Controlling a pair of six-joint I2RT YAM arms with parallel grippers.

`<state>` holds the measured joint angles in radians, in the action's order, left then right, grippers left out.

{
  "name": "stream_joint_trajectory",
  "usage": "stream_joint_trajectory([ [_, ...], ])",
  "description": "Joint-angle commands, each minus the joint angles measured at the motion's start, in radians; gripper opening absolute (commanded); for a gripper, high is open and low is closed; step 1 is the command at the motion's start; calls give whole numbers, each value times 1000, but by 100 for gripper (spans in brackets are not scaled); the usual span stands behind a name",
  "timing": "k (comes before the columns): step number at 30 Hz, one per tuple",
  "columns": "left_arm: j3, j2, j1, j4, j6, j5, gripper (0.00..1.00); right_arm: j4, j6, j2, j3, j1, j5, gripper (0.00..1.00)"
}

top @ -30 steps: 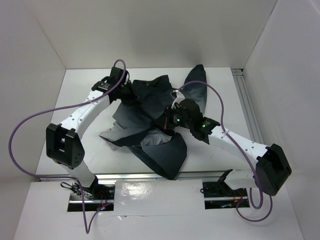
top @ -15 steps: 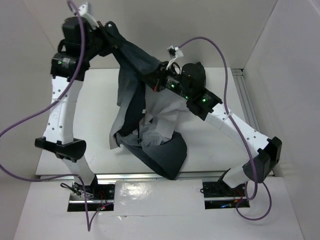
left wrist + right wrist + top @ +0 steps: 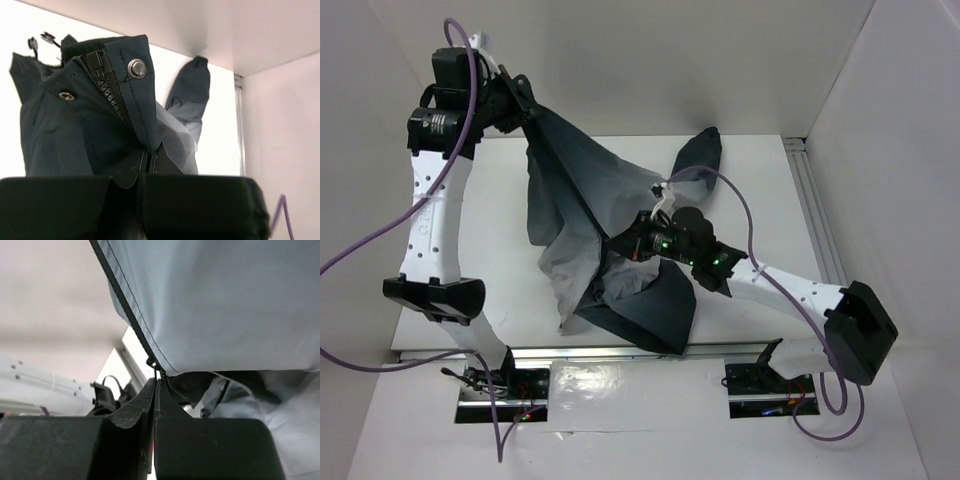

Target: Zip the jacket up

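Note:
The dark jacket (image 3: 580, 190) hangs stretched from my raised left gripper (image 3: 525, 103) down to the table, with its grey lining showing lower down and one sleeve (image 3: 700, 155) lying at the back. In the left wrist view my left gripper (image 3: 145, 175) is shut on the jacket's front edge (image 3: 75, 130), below the zipper teeth (image 3: 112, 87) and a metal snap (image 3: 136, 67). My right gripper (image 3: 623, 247) is well above the table, at the middle of the jacket. In the right wrist view it (image 3: 155, 385) is shut on the zipper pull (image 3: 151, 362), under the grey lining (image 3: 225, 300).
White walls close in the table at the back and on both sides. A metal rail (image 3: 817, 220) runs along the right edge. Purple cables (image 3: 745, 205) loop over both arms. The jacket's lower hem (image 3: 650, 320) lies bunched near the front edge.
The left arm lifted the jacket's top edge from the table to high at the back left. The right gripper rose with the jacket, then came back down along its front edge.

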<state>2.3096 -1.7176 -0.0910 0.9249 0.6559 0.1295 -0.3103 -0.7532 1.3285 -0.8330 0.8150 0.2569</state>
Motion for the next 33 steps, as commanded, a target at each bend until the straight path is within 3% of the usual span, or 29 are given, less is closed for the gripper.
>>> stream_joint_trajectory([
  [1, 76, 52, 86, -357, -12, -100, 0, 250, 70, -43, -46, -2, -27, 0],
  [5, 112, 61, 160, -366, 11, -61, 0, 365, 225, -8, -312, -129, -68, 0],
  [9, 160, 70, 241, -379, 51, -4, 0, 401, 320, 87, -684, -256, 10, 0],
  [11, 151, 95, 286, -388, 85, 33, 0, 415, 354, 112, -791, -286, 54, 0],
  [13, 128, 105, 297, -397, 85, 64, 0, 415, 364, 112, -792, -297, 105, 0],
  [15, 90, 105, 306, -397, 85, 96, 0, 405, 364, 101, -740, -297, 160, 0],
  [18, -30, 118, 306, -406, 74, 116, 0, 393, 342, 61, -502, -269, 264, 0],
  [19, -103, 118, 306, -416, 53, 130, 0, 369, 319, 61, -332, -257, 289, 0],
  [23, -231, 127, 306, -416, -7, 121, 0, 202, 160, 17, 10, -185, 372, 0],
  [29, -298, 116, 306, -315, -102, -11, 0, 97, 32, 20, 176, -79, 305, 0],
  [33, -357, 156, 324, -305, -120, -79, 0, 68, 51, 152, 77, 22, 305, 0],
])
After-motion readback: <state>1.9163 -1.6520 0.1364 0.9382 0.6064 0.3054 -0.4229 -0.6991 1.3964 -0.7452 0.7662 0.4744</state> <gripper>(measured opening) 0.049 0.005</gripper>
